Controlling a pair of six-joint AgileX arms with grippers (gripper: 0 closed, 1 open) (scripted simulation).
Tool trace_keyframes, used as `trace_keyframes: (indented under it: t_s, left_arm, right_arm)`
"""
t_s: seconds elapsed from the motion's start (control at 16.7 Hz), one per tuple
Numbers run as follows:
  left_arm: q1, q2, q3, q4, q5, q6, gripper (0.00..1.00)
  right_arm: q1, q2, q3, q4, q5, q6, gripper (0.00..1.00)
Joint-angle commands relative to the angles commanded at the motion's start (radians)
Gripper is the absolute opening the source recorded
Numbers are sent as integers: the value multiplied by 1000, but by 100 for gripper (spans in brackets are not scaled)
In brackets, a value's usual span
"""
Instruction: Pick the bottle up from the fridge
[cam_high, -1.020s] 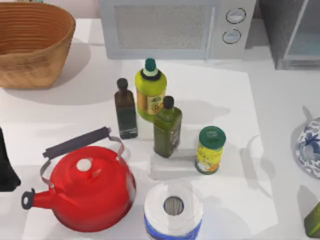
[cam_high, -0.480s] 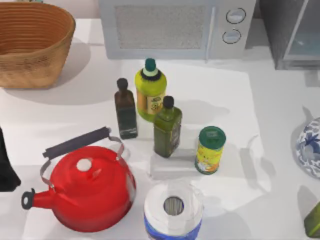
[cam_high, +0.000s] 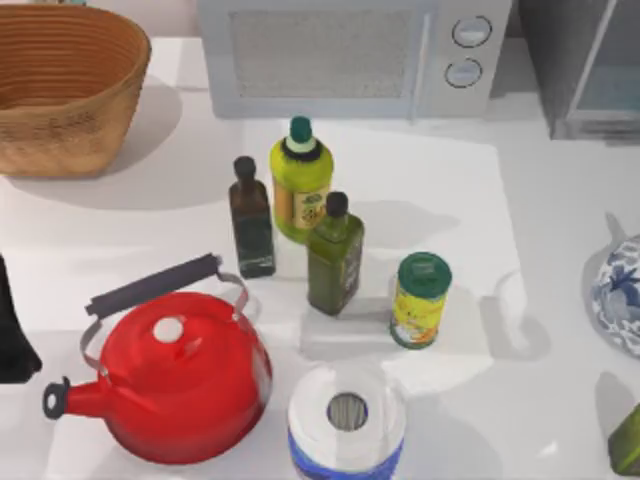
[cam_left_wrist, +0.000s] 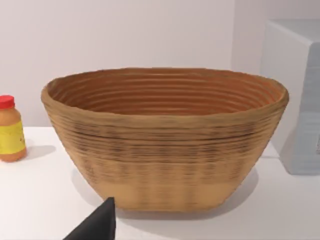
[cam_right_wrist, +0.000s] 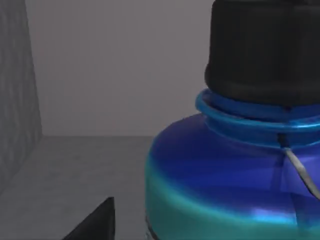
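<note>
The bottle (cam_right_wrist: 235, 175) looms very close in the right wrist view, bright blue with a black cap (cam_right_wrist: 265, 50). It stands upright on the grey floor inside the fridge (cam_right_wrist: 75, 165), with grey walls behind and beside it. A dark part of my right gripper (cam_right_wrist: 95, 220) shows low in that view, just beside the bottle's body. In the top view the fridge (cam_high: 585, 70) stands at the back right, its pale glassy door panel in a light frame. My left arm (cam_high: 12, 335) is parked at the table's left edge.
A microwave (cam_high: 350, 55) stands at the back, a woven basket (cam_high: 60, 90) back left. Two dark green bottles (cam_high: 334, 255), a yellow-green bottle (cam_high: 300, 185), a green-lidded can (cam_high: 420, 300), a red kettle (cam_high: 180, 375) and a paper roll (cam_high: 347, 415) crowd the middle. A blue-patterned vase (cam_high: 618, 295) sits right.
Shadows on the table's right side have shifted a little. The objects on the table and the left arm stand as before.
</note>
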Motion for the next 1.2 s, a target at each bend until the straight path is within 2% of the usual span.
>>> trace_keyframes:
  t_s: [0.42,1.2]
  left_arm:
    - [0,0,0,0,0,0,100]
    - [0,0,0,0,0,0,100]
  right_arm:
    - [11,37,78,-49,11,-1,100]
    - [11,37,78,-49,11,-1,2]
